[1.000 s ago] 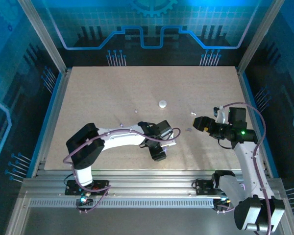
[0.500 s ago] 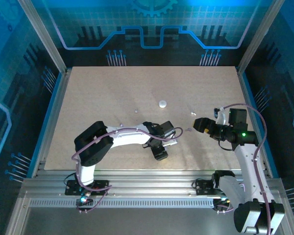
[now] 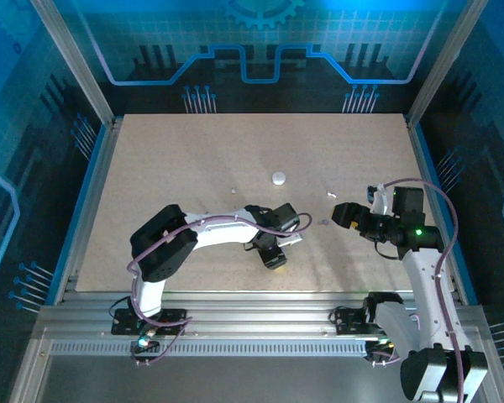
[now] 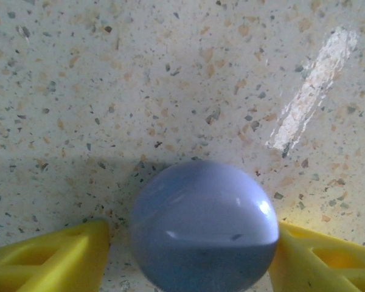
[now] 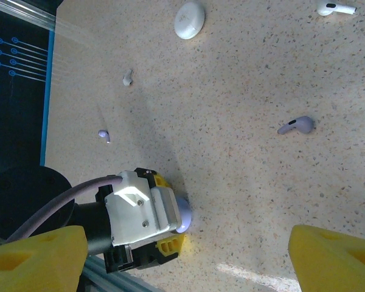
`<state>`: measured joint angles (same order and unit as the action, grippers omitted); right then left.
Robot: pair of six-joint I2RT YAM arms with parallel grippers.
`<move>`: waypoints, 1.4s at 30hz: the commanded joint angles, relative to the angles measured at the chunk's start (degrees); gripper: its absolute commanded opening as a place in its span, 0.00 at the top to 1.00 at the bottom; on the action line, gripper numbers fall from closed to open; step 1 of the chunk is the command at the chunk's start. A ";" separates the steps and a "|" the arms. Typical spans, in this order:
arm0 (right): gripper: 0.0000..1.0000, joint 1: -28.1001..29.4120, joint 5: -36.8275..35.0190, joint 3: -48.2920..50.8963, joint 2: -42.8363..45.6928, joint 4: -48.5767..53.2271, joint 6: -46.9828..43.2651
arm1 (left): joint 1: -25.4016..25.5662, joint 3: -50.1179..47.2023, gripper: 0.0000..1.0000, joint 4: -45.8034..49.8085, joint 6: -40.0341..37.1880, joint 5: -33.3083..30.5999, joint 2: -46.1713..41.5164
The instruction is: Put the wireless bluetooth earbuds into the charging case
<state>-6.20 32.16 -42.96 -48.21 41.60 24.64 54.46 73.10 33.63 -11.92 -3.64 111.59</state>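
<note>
the lavender round case (image 4: 204, 213) is bracketed on the speckled counter (image 4: 170, 73) by the left fingers (image 4: 55, 258), which are spread and not yet clamped. one yellow finger is seen touching the case's side, and the other is just beside it with a sliver of counter between. the right fingers (image 5: 337, 258) are held wide apart, released, with bare counter between them. from the right wrist, a lavender stemmed earbud (image 5: 297, 125) is seen lying loose on the counter between the two arms, and a white stemmed earbud (image 5: 336, 8) lies farther back. a small whitish bud (image 5: 128, 78) and a small lavender bud (image 5: 103, 134) are found beyond the left arm, apart from each other. the white round case (image 5: 189, 19) is set farther back, alone.
</note>
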 commanded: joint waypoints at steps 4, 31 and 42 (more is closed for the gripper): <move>0.14 -1.02 1.15 -0.90 0.79 2.24 0.56 | -0.31 0.63 0.48 -0.05 -0.18 1.43 1.67; 0.31 12.77 9.70 5.02 -5.58 -2.62 4.95 | -2.95 -19.07 0.59 -24.73 -7.25 13.69 -21.81; 0.47 20.80 8.13 7.48 -7.89 -10.35 7.89 | -2.95 -21.39 0.60 -29.79 -10.01 16.11 -27.22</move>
<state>13.17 39.59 -35.81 -55.57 34.39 30.96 51.90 52.64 6.31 -20.10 10.20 86.13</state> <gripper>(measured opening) 0.534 0.460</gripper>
